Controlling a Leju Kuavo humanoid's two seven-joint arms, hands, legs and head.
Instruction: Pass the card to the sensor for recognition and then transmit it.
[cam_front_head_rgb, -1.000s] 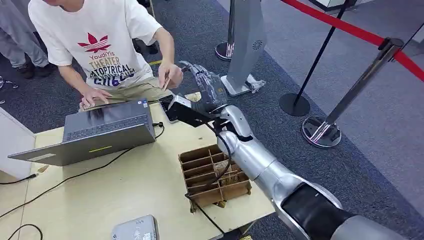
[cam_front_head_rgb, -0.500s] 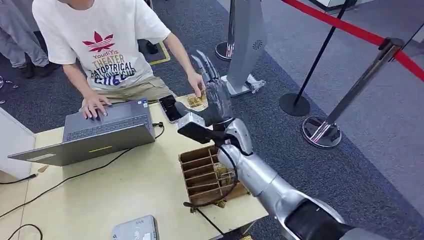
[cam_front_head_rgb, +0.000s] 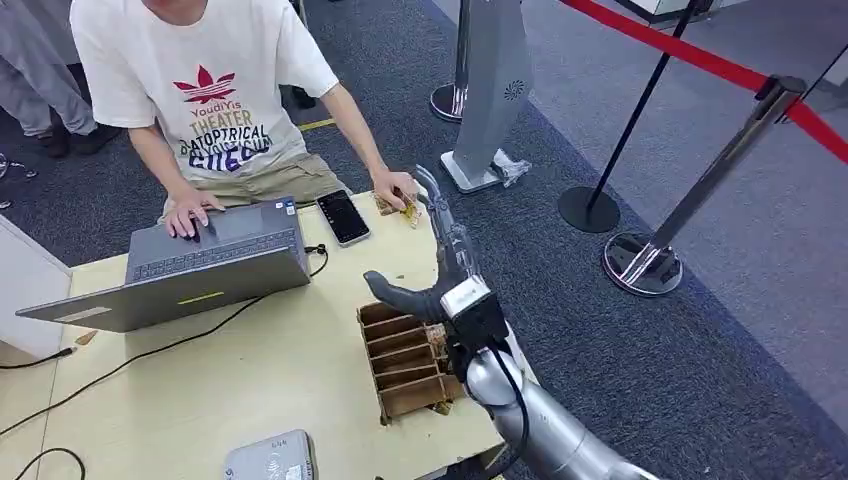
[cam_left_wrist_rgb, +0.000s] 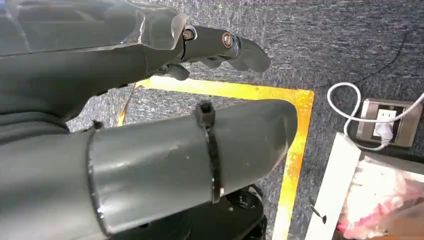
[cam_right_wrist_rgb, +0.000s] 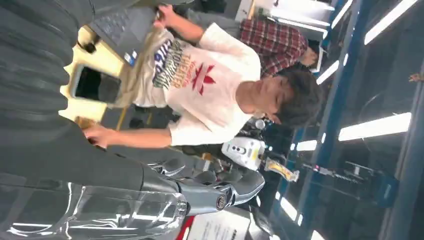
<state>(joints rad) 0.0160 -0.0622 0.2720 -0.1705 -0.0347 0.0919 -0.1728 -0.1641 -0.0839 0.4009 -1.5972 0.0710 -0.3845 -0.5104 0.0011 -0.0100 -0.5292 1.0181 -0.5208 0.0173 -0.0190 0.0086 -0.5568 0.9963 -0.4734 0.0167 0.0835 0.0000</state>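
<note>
Spreading its empty fingers mid-frame, the right hand (cam_front_head_rgb: 440, 270) is hovering above the wooden rack (cam_front_head_rgb: 415, 355); the person's hand (cam_front_head_rgb: 393, 190) is touching cards (cam_front_head_rgb: 400, 205).

Grey carpet (cam_front_head_rgb: 620, 330), wooden table (cam_front_head_rgb: 250, 380), stanchions (cam_front_head_rgb: 650, 255)

sensor (cam_front_head_rgb: 270, 458) cut by edge; card (cam_front_head_rgb: 403, 205) under person's hand (cam_front_head_rgb: 393, 188)

The pale wooden bench (cam_front_head_rgb: 270, 380) carries a laptop (cam_front_head_rgb: 190, 262); right of it lie a phone (cam_front_head_rgb: 343, 217) and a slotted wooden rack (cam_front_head_rgb: 405, 360), and below it a grey device (cam_front_head_rgb: 270, 458).
</note>
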